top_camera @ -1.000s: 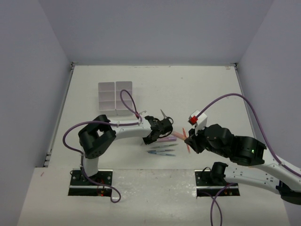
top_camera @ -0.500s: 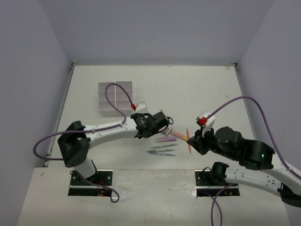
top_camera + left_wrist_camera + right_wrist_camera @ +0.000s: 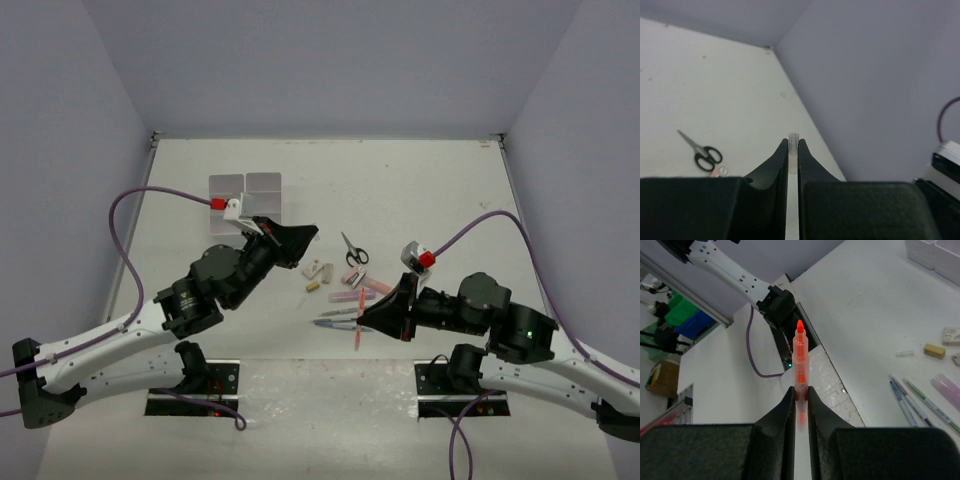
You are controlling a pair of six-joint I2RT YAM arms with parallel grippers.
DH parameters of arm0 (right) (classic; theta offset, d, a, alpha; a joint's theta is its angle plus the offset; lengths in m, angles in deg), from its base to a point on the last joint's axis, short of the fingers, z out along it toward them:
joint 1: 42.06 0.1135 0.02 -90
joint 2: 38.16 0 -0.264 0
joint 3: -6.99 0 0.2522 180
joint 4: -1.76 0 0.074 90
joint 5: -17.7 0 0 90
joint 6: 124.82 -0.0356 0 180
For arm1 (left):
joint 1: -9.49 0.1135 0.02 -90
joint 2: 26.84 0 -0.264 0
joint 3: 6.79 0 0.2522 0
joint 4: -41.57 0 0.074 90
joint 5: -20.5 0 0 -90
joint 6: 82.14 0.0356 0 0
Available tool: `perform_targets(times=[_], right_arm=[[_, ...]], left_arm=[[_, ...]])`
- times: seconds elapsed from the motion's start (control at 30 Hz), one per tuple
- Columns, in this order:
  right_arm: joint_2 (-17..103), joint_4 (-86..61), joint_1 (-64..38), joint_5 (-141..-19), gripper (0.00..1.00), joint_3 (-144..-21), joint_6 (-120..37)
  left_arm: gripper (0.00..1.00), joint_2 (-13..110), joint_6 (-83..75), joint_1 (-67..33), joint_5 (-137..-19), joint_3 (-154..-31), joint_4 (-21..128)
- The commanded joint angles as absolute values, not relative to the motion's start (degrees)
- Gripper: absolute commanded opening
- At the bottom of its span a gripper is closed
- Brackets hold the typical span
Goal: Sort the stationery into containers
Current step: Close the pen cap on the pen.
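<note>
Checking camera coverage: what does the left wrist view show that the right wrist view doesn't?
Left wrist only: scissors and the left gripper shut on a clear tube. Right wrist only: right gripper clamping the orange marker, pens, the tray. Both: the white table.

We see a white table (image 3: 420, 190), faintly speckled, boxed in by three plain pale lavender walls: back wall (image 3: 330, 60), left wall (image 3: 60, 180), right wall (image 3: 590, 150). They meet the tabletop at its far and side edges. A glossier white strip (image 3: 330, 400) runs along the near edge. Light is even and diffuse, shadows soft. Off the table, the right wrist view gives us a green bin (image 3: 677, 307), a blue bin (image 3: 695, 322) and a cardboard box (image 3: 662, 377), all blurred.
</note>
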State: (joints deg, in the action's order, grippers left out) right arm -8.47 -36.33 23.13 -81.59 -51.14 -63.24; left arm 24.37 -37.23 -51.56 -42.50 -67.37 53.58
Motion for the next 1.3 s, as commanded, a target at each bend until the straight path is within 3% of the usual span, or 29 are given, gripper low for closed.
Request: perform_targets(times=[0.0,0.43,1.27], right_arm=[[-3.96,-16.79,23.07,-91.62,0.0,-49.91,-69.44],[7.77,-11.57,23.07,-93.45,0.0,-53.27,-70.96],[6.11,-24.83,22.98,-84.43,0.0,-57.74,-65.43]], left_arm=[[0.0,18.56,-27.61,-51.69,-51.33,-61.79,34.26],[0.0,16.38,-23.2,-51.69,-68.84,-59.6,25.59],[0.0,17.08,-20.65,-51.69,-76.39,-59.76,28.44]])
